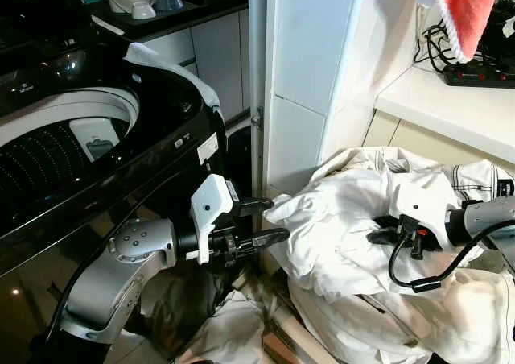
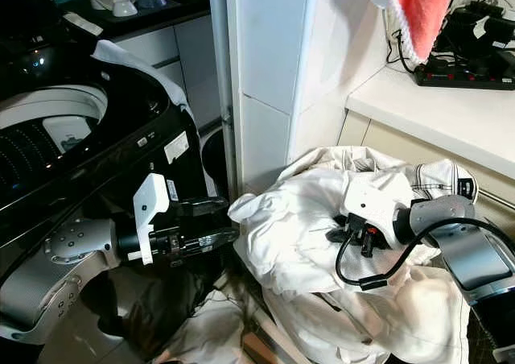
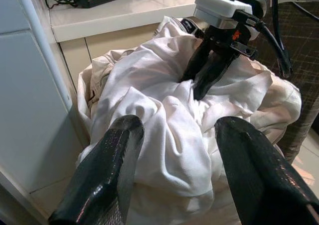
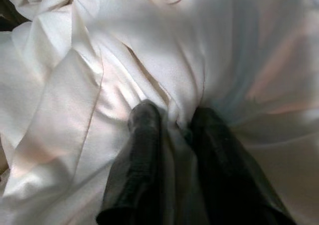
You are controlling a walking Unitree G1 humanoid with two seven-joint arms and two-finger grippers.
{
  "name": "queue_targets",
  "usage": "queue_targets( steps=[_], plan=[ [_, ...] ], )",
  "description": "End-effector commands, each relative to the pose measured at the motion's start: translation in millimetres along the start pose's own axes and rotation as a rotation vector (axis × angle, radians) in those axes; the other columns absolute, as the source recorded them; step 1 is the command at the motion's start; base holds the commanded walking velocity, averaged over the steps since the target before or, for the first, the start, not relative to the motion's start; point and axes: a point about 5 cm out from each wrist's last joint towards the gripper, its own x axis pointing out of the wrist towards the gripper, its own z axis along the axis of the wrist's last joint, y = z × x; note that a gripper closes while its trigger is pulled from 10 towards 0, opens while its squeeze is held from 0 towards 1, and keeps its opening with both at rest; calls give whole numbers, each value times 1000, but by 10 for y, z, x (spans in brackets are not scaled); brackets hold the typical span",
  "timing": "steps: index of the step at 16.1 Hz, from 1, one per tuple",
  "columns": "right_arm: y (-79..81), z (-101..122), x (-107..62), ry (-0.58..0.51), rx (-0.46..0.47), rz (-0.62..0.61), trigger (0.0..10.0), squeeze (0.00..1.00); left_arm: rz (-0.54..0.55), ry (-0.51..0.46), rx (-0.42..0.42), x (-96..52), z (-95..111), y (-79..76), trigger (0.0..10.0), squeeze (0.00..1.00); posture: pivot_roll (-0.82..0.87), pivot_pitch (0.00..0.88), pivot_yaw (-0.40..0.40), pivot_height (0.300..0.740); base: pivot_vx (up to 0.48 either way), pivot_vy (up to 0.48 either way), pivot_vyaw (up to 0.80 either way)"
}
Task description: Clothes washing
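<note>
Right claw (image 4: 174, 128) pinches white garment (image 1: 338, 227); left claw (image 3: 179, 135) gapes beside it.

The right gripper's (image 1: 378, 237) fingertips (image 4: 149, 116) are on either side of a fold of the white clothes (image 1: 338, 219), and the tips themselves stay in view. The heap covers its basket (image 3: 294, 120) except for one dark side. The washing machine (image 1: 96, 138) is cut off by the picture's edge, and the red cloth (image 1: 467, 10) runs past the top.

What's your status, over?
Right gripper jaws pinching white laundry. Left gripper open at pile edge. Washer open alongside.
</note>
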Motion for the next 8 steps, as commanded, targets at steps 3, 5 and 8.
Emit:
queue_targets(
  steps=[3, 5, 8],
  plan=[
    [14, 51, -75, -53, 40, 27, 0, 0, 6, 9, 19, 3, -1, 28, 10000, 0, 5, 0, 45, 740, 0, 0, 0],
    [9, 222, -187, -195, 96, 50, 0, 0, 65, -23, 46, 9, 44, 104, 10000, 0, 8, 0, 44, 740, 0, 0, 0],
    [-47, 499, -374, -418, 162, 45, 0, 0, 147, -92, 67, 7, 154, 224, 10000, 0, 6, 0, 47, 740, 0, 0, 0]
  ],
)
